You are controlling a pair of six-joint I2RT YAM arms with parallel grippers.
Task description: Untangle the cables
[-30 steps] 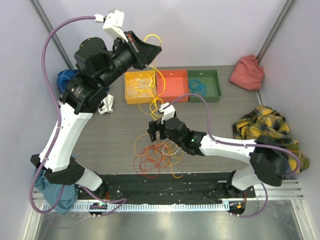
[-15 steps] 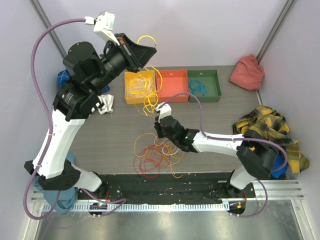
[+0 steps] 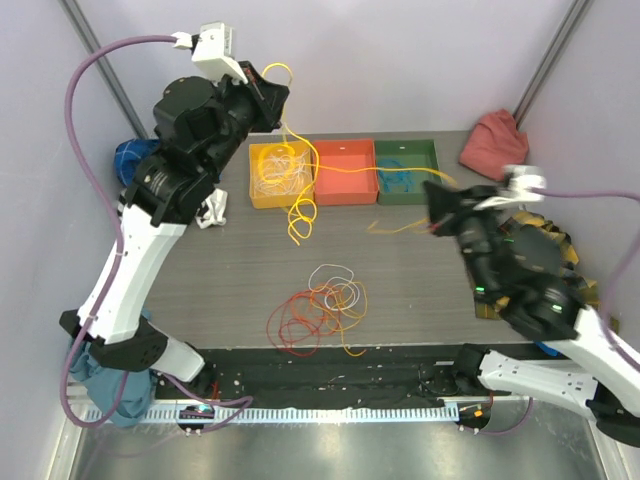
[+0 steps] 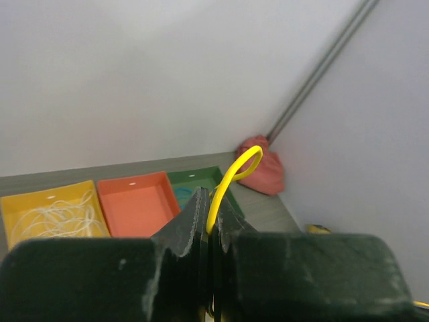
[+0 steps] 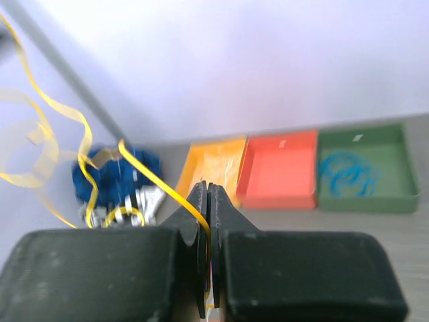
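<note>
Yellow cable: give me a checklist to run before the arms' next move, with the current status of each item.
1. The left claw is shut on the yellow cable: ok.
2. The right claw is shut on it too: ok.
3. Cable lifted clear of the pile of red, orange and white cables: ok.
4. Cable snag-free where it passes the yellow tray: cannot tell.
5. Span between the claws taut: not ok, a slack loop droops near that tray.
</note>
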